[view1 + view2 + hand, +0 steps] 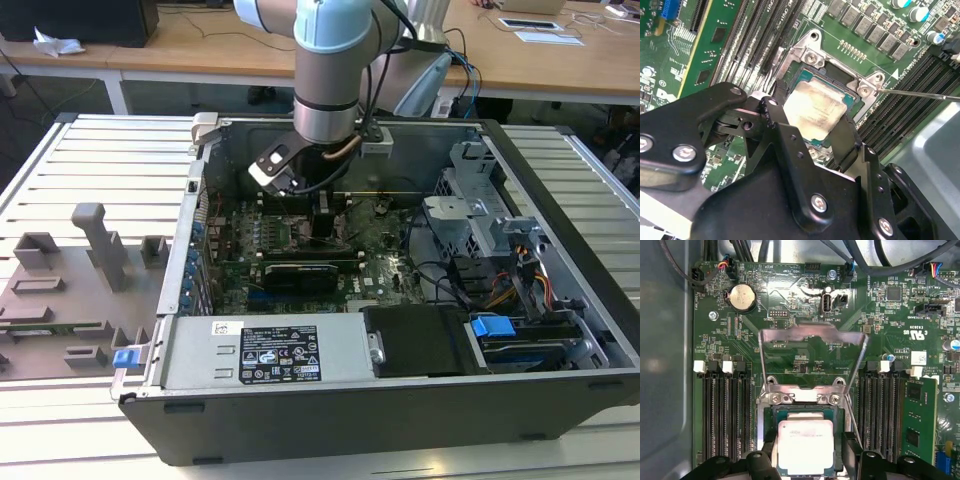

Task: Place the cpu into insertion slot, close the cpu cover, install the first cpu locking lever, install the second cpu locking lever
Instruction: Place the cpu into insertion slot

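My black two-fingered gripper (810, 122) straddles the small square silver-topped cpu (805, 445), which sits in the dark, silver-rimmed insertion slot (802, 411) — gripped or freed, I cannot tell. I'd keep it level and unforced. Beyond, the thin silver windowed cpu cover (812, 333) stands raised — a thin wire locking lever (920, 94) and long black memory slots (722, 415) crowd the sides.

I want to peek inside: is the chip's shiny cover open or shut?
Open. The cpu cover stands hinged up, leaving the cpu bare.
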Motion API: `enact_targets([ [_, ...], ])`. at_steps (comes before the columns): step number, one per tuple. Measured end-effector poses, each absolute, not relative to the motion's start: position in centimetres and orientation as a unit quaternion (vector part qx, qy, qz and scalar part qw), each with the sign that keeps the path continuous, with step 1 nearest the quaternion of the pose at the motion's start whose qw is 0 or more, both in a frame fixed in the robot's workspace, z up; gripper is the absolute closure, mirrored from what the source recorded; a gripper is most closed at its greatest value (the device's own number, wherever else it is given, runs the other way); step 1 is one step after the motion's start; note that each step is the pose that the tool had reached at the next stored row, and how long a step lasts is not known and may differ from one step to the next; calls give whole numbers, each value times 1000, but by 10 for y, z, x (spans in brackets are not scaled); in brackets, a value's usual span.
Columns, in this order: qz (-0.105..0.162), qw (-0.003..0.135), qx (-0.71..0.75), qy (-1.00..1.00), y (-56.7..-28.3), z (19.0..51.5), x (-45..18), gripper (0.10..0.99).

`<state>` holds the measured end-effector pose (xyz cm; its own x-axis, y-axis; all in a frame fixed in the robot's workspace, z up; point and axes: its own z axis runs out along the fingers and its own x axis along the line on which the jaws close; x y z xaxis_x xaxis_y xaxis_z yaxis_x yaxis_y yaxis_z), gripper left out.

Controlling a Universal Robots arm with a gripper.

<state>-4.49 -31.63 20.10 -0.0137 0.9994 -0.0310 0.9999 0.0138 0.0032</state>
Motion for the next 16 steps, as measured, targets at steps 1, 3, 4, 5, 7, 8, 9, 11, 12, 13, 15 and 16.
enact_targets([
  [1,-10,12,702,712,-316,201,-45,471],
  [3,-10,12,702,712,-316,202,-45,471],
  [4,-9,12,702,712,-316,202,-45,471],
  [5,-9,11,702,712,-316,202,-45,471],
  [7,-7,9,702,712,-316,202,-45,471],
  [8,-5,7,702,712,-315,202,-45,471],
  [9,-4,7,702,712,-315,202,-45,471],
  [11,-4,7,702,712,-315,202,-46,471],
  [12,-4,6,702,712,-315,202,-46,471],
  [13,-4,6,702,712,-315,202,-46,471],
  [15,-4,6,702,712,-315,202,-46,471],
  [16,-4,6,702,712,-315,202,-46,471],
])
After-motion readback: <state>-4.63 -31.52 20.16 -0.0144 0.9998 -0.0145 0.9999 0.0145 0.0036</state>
